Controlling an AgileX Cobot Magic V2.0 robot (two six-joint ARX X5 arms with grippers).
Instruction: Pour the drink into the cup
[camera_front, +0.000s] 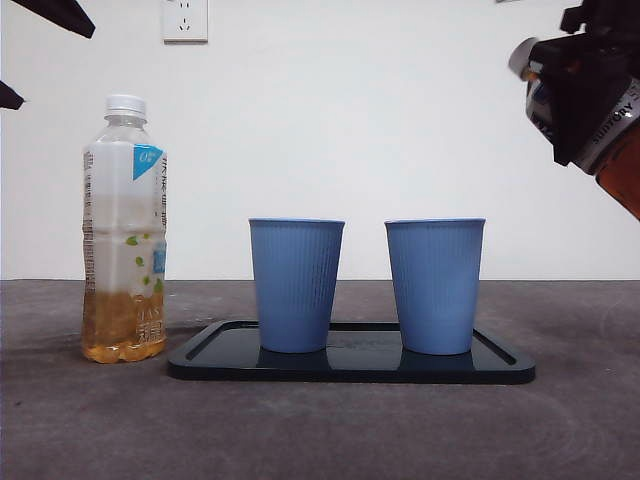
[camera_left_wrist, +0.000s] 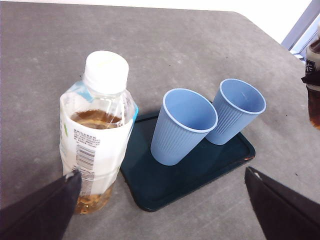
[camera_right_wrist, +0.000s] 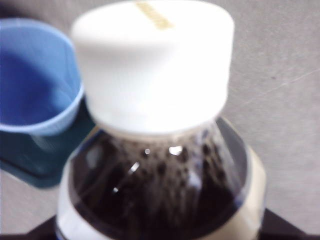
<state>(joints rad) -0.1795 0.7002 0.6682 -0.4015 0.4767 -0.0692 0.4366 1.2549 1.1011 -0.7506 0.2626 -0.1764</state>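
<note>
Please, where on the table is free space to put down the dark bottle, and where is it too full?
Bare grey table lies in front of the dark tray, and also beyond the tray's far end from the clear plastic tea bottle. A narrow gap separates that bottle from the tray. The tray is crowded: two blue ribbed cups stand close together.

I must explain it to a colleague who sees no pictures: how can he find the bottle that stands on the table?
Find the dark tray carrying two blue cups. The bottle stands upright on the grey table beside that tray, not on it. It is clear, white-capped and holds only a little amber drink.
</note>
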